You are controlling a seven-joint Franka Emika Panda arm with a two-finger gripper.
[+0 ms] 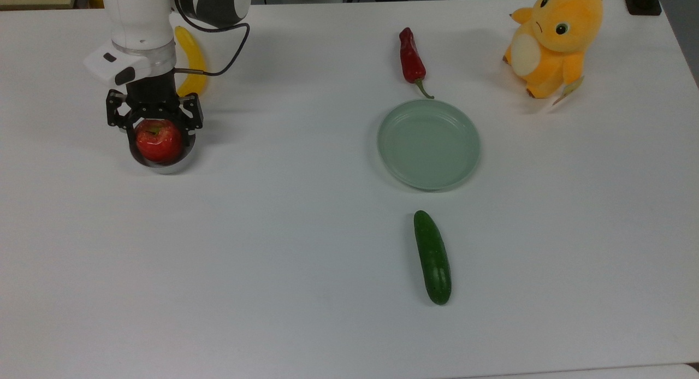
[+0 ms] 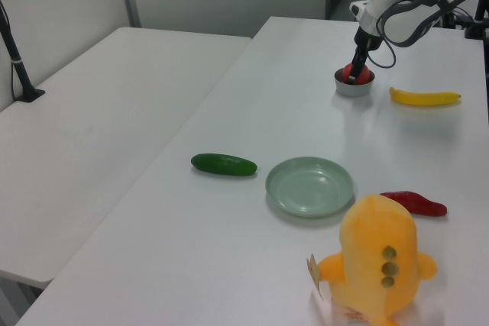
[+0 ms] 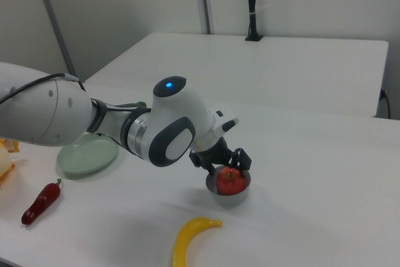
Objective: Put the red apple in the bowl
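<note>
Apple, red, sits in the bowl between my claw fingers, now spread apart.

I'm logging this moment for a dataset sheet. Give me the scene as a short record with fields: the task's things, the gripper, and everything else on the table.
apple: red apple sits inside the bowl
bowl: small grey bowl, at the top view's left
gripper: gripper open, fingers spread to either side of the apple
banana: banana behind the arm in the top view
plate: pale-green plate, nothing on it
chili: red chili pepper, just beyond the plate in the top view
cucumber: cucumber, nearer than the plate in the top view
toy: orange plush toy, top view's upper right
surface: white table
</note>
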